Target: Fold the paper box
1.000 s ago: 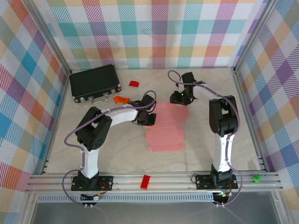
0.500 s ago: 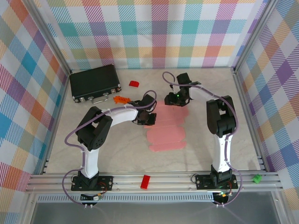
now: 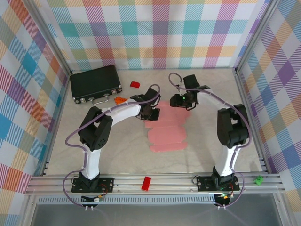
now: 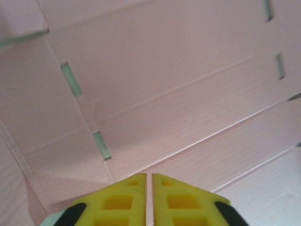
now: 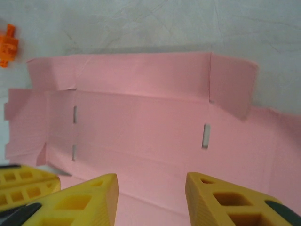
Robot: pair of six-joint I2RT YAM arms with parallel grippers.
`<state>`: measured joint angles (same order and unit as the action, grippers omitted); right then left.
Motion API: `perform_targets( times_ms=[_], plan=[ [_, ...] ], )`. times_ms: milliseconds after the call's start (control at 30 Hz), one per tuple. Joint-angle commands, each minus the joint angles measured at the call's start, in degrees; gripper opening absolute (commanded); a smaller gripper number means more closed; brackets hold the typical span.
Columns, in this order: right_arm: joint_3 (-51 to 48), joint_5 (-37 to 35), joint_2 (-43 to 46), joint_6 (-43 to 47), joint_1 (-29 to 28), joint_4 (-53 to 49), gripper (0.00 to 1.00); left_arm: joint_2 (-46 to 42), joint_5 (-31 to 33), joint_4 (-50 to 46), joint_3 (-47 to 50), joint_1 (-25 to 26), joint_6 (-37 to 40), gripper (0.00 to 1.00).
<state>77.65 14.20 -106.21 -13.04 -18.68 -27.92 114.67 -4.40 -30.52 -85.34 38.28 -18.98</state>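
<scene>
Looking down from above, you see one paper box point(image 3: 165, 134), and it is not folded yet. It is a flat, pale pink sheet with small tabs along its sides. It lies in the middle of the tabletop point(image 3: 117, 150), between your two arms. Fold lines run across it. From the right wrist you can count three thin slits cut in it, two on the left and one on the right. The flap at the far right corner looks bent up a little.

Your left gripper point(image 3: 149, 112) sits at the far left corner of the sheet. Its two yellow fingers point(image 4: 120, 202) are pressed together, with only a thin line between them, right over the pink card. Your right gripper point(image 3: 181, 101) hangs over the far end of the sheet with its fingers point(image 5: 225, 200) wide apart.

Now count the other things:
- One black case point(image 3: 96, 84) lies at the far left.
- One red block point(image 3: 135, 84) lies near the case.
- A second red block point(image 3: 146, 183) lies on the front rail point(image 3: 188, 181).
- One orange block point(image 3: 121, 100) lies near the left gripper.
- One green piece point(image 3: 257, 179) sits at the right end of the rail.
</scene>
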Motion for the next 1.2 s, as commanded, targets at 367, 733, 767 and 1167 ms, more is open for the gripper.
perform_targets(
  times_ms=[367,733,767,1167],
  plan=[
    [-15.24,0.22,5.10,-6.53,-8.80,6.24,0.26,-19.22,10.73,1.92,17.81,-0.74,-7.84,0.45],
    [-16.56,-1.71,1.70,-8.49,-11.20,7.70,0.24,-16.91,3.06,8.88,21.78,-0.85,-10.32,0.53],
    [-16.67,-1.80,1.56,-8.65,-11.26,7.78,0.24,-16.40,2.79,9.50,21.88,-0.84,-10.66,0.53],
    [-16.83,-2.16,1.28,-9.04,-11.79,7.74,0.24,-11.20,3.29,10.55,20.92,-1.10,-14.58,0.47]
  ],
)
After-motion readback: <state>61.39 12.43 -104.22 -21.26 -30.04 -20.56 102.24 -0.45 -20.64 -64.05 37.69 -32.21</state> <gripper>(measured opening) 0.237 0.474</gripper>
